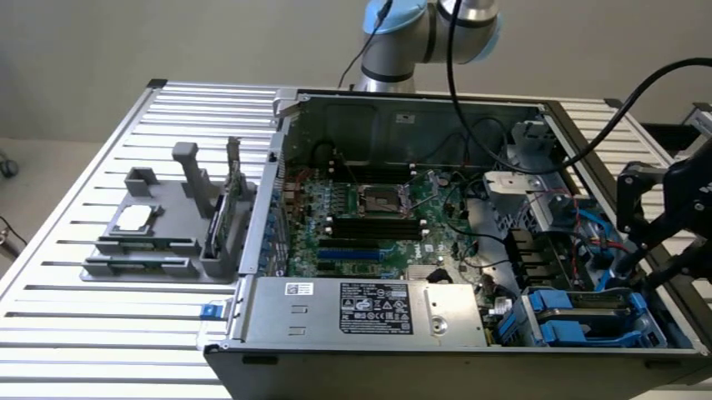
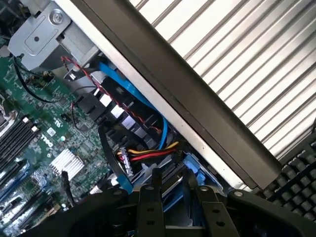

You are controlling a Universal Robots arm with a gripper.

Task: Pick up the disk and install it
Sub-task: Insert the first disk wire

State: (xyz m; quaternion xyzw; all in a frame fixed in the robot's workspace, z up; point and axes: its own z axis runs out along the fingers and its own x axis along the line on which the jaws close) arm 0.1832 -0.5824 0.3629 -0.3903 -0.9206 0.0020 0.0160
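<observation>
The disk [image 1: 584,315], grey metal in a bright blue carrier, lies low in the drive bay at the near corner of the open computer case, on the exterior view's right. My black gripper [image 1: 629,279] reaches down onto its outer end from that side. In the wrist view the two black fingers [image 2: 149,200] stand a little apart, and the blue carrier edge of the disk [image 2: 173,186] sits between them, so the gripper [image 2: 174,177] looks shut on it. Most of the disk is in plain sight in the exterior view.
Red, yellow and black power cables [image 2: 148,155] and a blue data cable [image 2: 138,94] run close beside the bay. The case wall [image 2: 197,113] borders it. The power supply [image 1: 368,308] and motherboard [image 1: 368,208] fill the case. A grey fixture [image 1: 156,233] holds a chip [image 1: 133,218] and an upright card [image 1: 233,192].
</observation>
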